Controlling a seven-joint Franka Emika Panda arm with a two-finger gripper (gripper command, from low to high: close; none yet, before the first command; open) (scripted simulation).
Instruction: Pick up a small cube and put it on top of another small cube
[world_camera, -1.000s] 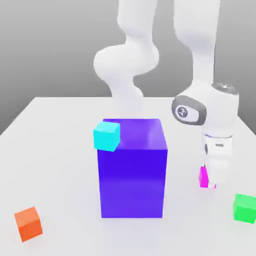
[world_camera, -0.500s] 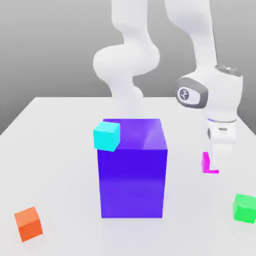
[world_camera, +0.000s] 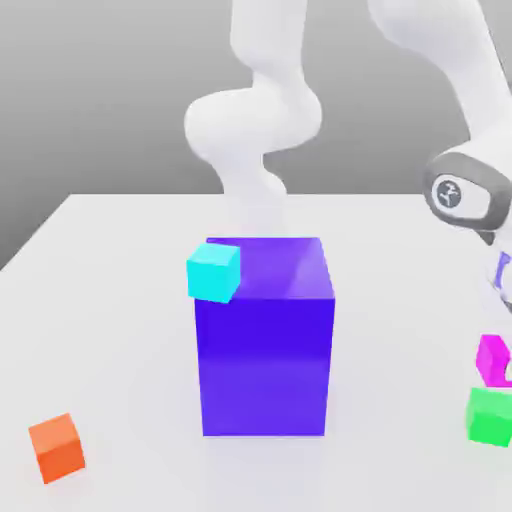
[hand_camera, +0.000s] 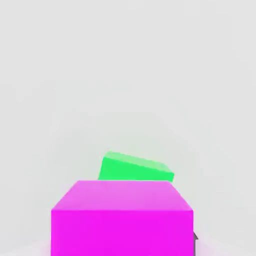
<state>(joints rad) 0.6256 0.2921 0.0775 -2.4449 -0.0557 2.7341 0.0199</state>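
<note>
Magenta cube's in the air, nearly over the green one

Pincer (world_camera: 505, 368) is clamped on the magenta cube (world_camera: 492, 356), green cube (world_camera: 489, 416) sits just below it; I'd square up the edges, then lower gently before letting go.

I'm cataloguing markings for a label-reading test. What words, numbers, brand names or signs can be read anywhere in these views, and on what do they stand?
No readable words or numbers.
One round emblem on the arm's grey wrist cap: too small to read.
The magenta cube, green cube, cyan cube, orange cube and blue block are blank.
</note>
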